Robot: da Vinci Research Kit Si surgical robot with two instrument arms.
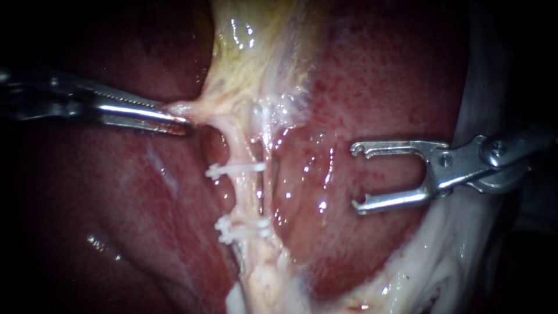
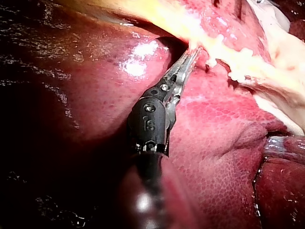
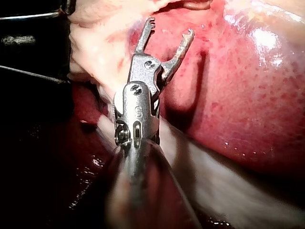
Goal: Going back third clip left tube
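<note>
A pale tube runs down from the yellowish gallbladder between red liver lobes. A white clip crosses it, and lower down sits a thicker white clip cluster. My left instrument comes in from the left, its jaws shut on pale tissue at the gallbladder's foot and pulling it leftward. In the left wrist view the left instrument bites that tissue, with the clips just beyond. My right instrument hovers right of the tube over the liver, forked jaws open and empty. The right wrist view shows the right instrument the same way.
The liver fills the field on both sides of the tube, wet and glistening. A white fatty band curves along the lower right edge under the right instrument's shaft. In the right wrist view pale tissue lies beside the open jaws.
</note>
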